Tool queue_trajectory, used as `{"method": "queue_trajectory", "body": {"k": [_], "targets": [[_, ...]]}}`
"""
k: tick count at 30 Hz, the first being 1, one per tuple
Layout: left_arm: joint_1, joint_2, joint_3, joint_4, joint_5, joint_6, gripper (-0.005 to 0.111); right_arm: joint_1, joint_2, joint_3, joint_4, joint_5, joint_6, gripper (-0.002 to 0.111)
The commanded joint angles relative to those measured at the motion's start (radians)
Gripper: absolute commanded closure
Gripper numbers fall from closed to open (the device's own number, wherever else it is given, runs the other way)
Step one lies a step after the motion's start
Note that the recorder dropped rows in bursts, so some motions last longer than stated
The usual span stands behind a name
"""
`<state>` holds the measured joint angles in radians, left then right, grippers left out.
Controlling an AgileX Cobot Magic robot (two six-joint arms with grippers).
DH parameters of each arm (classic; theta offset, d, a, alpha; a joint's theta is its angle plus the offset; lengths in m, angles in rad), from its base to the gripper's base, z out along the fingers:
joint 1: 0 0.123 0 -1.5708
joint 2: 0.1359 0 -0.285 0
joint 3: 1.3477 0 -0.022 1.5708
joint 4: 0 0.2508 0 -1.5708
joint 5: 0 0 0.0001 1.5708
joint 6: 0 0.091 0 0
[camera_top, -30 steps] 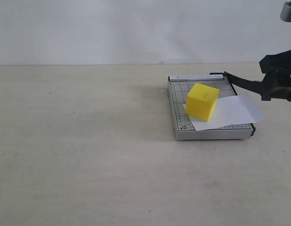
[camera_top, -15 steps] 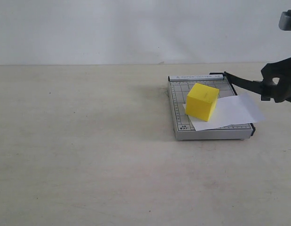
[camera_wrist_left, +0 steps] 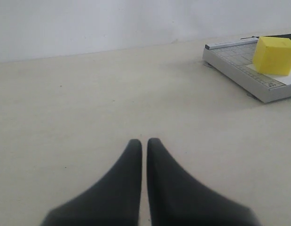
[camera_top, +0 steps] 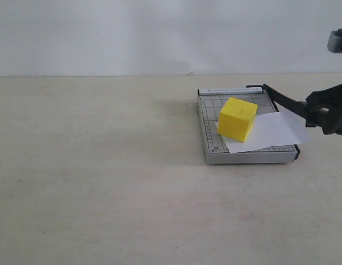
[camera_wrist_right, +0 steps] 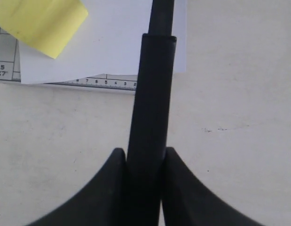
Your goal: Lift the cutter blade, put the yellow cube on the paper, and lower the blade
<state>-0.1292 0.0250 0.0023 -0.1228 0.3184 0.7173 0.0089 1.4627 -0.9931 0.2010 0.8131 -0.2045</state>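
Observation:
The yellow cube [camera_top: 237, 119] [camera_wrist_left: 273, 55] [camera_wrist_right: 39, 21] sits on the white paper [camera_top: 273, 131] [camera_wrist_right: 114, 44], which lies across the grey gridded trimmer base [camera_top: 210, 124] [camera_wrist_left: 234, 63]. The cutter blade [camera_top: 285, 101] [camera_wrist_right: 152, 99] slopes down from its hinge at the base's far right corner, still raised above the paper's right end. My right gripper [camera_top: 321, 114] [camera_wrist_right: 144, 157] is shut on the blade's thick black handle. My left gripper [camera_wrist_left: 144, 141] is shut on nothing over bare table, well apart from the trimmer, and does not show in the exterior view.
A beige table [camera_top: 104, 165] spreads wide to the left and front of the trimmer. A pale wall [camera_top: 159, 33] stands behind it. A dark piece of the right arm [camera_top: 337, 41] shows at the top right edge.
My right gripper has moved down with the blade handle, so the blade slopes lower over the paper than a second ago. Cube and paper have not shifted.

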Motion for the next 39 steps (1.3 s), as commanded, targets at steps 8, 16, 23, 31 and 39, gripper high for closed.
{"method": "queue_trajectory", "body": {"k": [8, 16, 23, 31, 39], "targets": [[0.002, -0.005, -0.002, 0.007, -0.016, -0.012, 0.102, 0.001, 0.005, 0.154, 0.085, -0.082, -0.041, 0.108], [0.002, -0.005, -0.002, 0.007, -0.018, -0.012, 0.102, 0.001, 0.005, 0.237, 0.092, -0.166, -0.041, 0.108], [0.002, -0.005, -0.002, 0.007, -0.016, -0.012, 0.102, 0.001, 0.011, 0.283, 0.099, -0.212, -0.046, 0.108], [0.002, -0.005, -0.002, 0.007, -0.016, -0.012, 0.102, 0.001, 0.065, 0.285, 0.101, -0.206, -0.048, 0.108], [0.002, -0.005, -0.002, 0.007, -0.016, -0.012, 0.102, 0.001, 0.106, 0.285, 0.103, -0.225, -0.060, 0.108]]}}
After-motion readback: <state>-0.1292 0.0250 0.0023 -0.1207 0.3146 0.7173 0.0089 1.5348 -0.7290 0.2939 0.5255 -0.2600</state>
